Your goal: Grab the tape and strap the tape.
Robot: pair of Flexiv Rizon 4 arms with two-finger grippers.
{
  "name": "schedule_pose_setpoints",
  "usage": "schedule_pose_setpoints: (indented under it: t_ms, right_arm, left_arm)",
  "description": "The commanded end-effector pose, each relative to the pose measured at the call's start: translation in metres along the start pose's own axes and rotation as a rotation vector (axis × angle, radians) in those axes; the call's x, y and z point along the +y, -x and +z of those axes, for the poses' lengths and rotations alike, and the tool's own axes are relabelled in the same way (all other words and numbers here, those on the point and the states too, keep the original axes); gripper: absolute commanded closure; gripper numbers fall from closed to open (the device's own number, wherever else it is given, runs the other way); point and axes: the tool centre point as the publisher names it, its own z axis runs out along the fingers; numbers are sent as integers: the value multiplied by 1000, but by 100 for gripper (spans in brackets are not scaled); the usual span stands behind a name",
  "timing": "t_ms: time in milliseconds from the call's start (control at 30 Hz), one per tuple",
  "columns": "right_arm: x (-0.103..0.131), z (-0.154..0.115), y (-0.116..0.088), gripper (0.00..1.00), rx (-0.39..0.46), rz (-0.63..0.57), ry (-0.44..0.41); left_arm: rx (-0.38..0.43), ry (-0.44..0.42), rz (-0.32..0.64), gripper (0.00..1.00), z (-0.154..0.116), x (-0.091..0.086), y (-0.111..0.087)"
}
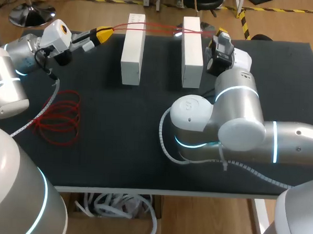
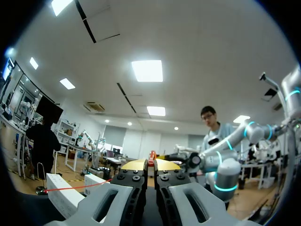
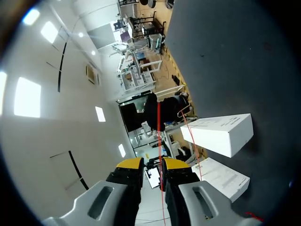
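A thin red tape point(image 1: 150, 26) stretches over two upright white blocks point(image 1: 133, 47) point(image 1: 192, 50) at the back of the black table point(image 1: 117, 162). My left gripper point(image 1: 104, 34), left of the blocks, is shut on one end; the left wrist view shows the tape point(image 2: 75, 187) running from its closed tips point(image 2: 151, 165) towards a block point(image 2: 63, 190). My right gripper point(image 1: 222, 32) is just right of the right block. In its wrist view the tape point(image 3: 158, 127) passes between its fingers point(image 3: 153, 165), lying along one inner face, with a narrow gap still showing. The tape's slack lies coiled point(image 1: 59, 117) at the table's left.
The right arm's elbow point(image 1: 219, 125) hangs over the table's middle right, with white cable wrap point(image 1: 168, 144) looping under it. Both blocks point(image 3: 221, 134) point(image 3: 221, 176) lie to the left of the right gripper. Bare table lies between the coil and the right arm.
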Motion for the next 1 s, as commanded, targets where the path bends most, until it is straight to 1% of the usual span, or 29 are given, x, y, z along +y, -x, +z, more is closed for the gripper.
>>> schedule_pose_setpoints:
  t_ms: [33,67,400,667,1000]
  right_arm:
    - [-1,0,-2,92,-6,-4,2]
    - [-1,0,-2,100,-6,-5,2]
    - [-1,-2,-2,100,1,-30,2]
    - [0,-2,-3,100,6,-93,10]
    - [0,-2,-3,100,6,-93,10]
  left_arm:
    - [-5,1,2,100,1,0,-1]
    - [-5,1,2,100,1,0,-1]
    - [-5,1,2,100,1,0,-1]
    - [-5,1,2,100,1,0,-1]
    - [-5,1,2,100,1,0,-1]
